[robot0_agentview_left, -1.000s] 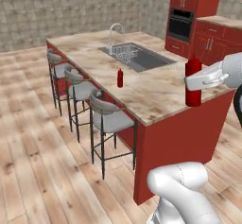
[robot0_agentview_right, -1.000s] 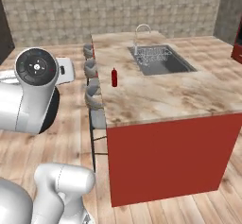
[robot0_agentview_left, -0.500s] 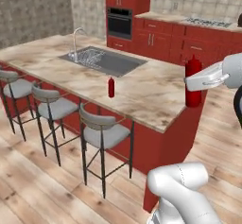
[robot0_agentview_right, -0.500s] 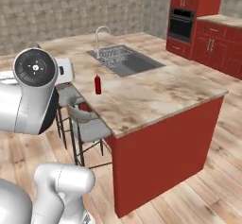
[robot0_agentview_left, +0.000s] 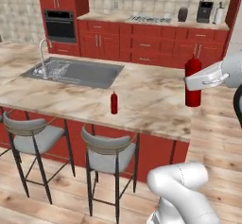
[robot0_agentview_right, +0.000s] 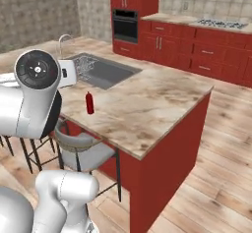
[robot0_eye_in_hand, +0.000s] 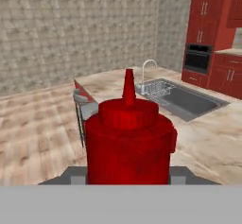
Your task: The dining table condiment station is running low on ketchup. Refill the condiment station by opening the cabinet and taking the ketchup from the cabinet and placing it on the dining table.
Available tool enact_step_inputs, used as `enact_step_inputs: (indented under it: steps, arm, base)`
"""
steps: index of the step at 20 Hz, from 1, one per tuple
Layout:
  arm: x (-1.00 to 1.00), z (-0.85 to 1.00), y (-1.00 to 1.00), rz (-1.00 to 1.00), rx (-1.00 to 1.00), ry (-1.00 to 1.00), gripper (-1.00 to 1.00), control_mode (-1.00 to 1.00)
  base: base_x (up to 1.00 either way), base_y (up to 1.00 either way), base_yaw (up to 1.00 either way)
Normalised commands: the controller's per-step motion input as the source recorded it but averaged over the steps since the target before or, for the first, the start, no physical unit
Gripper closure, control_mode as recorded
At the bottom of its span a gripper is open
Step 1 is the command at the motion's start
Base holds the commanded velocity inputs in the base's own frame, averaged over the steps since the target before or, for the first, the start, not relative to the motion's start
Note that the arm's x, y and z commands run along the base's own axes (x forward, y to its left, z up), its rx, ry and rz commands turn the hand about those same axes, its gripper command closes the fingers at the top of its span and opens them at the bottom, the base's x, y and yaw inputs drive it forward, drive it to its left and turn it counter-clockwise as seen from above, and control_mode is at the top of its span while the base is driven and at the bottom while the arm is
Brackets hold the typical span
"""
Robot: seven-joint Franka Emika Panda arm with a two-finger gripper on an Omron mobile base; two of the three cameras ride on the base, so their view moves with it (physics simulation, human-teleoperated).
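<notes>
The end effector (robot0_agentview_left: 201,82) is closed on the ketchup (robot0_agentview_left: 192,82), a red squeeze bottle that stands upright between the jaws; they are about half open around its body. In the left base view the bottle is at the 3 o'clock side of the picture, held in the air off the right end of the dining table (robot0_agentview_left: 156,100), apart from the marble tabletop. In the hand view the ketchup (robot0_eye_in_hand: 128,142) is very close, with its nozzle pointing to 12 o'clock.

A second red bottle (robot0_agentview_left: 114,103) stands upright on the tabletop, at 9 o'clock from the held one and well apart from it. In the right base view this bottle (robot0_agentview_right: 89,102) is near the stool-side edge. The steel sink (robot0_agentview_left: 75,72) with its curved faucet (robot0_agentview_left: 44,53) is set in the tabletop at 10 o'clock. Two grey stools (robot0_agentview_left: 105,154) stand along the near side of the table. Behind the table, at 12 o'clock, red cabinets (robot0_agentview_left: 142,43) and a built-in oven (robot0_agentview_left: 59,25) line the wall.
</notes>
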Motion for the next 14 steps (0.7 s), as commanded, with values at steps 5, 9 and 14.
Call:
enact_step_inputs:
  steps: [5,9,14]
  arm:
    - [0.00,0.00,0.00,0.00,0.00,0.00,1.00,1.00]
    - [0.00,0.00,0.00,0.00,0.00,0.00,1.00,1.00]
    - [0.00,0.00,0.00,0.00,0.00,0.00,1.00,1.00]
  base:
    - [0.28,1.00,-0.59]
    - [0.33,1.00,-0.58]
    - [0.29,1.00,-0.54]
